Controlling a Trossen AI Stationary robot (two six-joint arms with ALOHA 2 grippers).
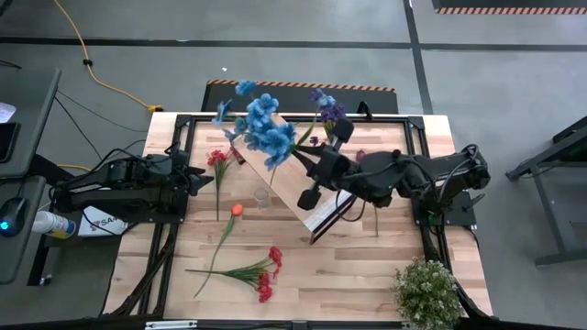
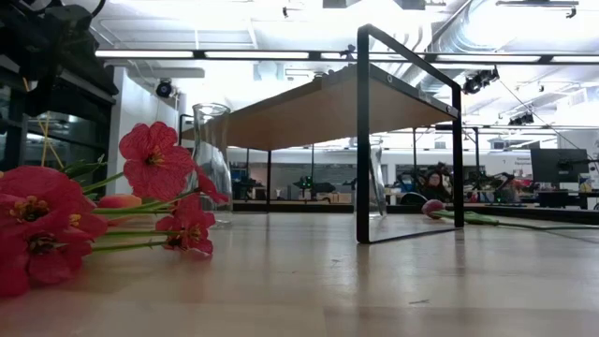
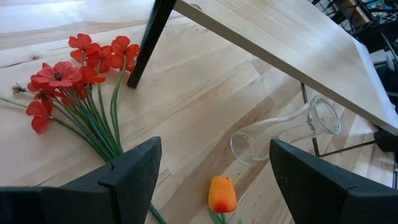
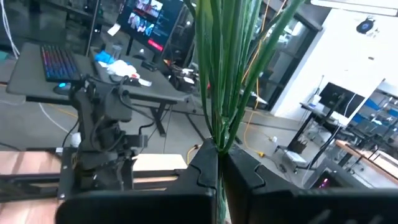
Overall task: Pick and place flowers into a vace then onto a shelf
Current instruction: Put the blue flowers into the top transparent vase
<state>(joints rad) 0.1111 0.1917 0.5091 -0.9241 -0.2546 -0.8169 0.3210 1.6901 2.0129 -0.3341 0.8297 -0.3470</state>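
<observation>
The right gripper (image 4: 219, 163) is pinched tight on a bunch of green stems, the blue flowers (image 1: 266, 128) held up over the shelf (image 1: 295, 174), blooms leaning toward the far-left side. The empty glass vase (image 1: 261, 197) stands just beside the shelf, below those blooms and nearer the left gripper (image 3: 214, 171), which waits spread wide, aimed at it. The stems must swing upright to drop in.

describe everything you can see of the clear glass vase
The glass vase is clear and empty, with a wide rounded body narrowing to a slimmer neck and an open round mouth. It stands upright on the wooden table, near the shelf. An orange tulip lies close by, not touching it. The open left gripper is apart from it. No flower is in it yet.
</observation>
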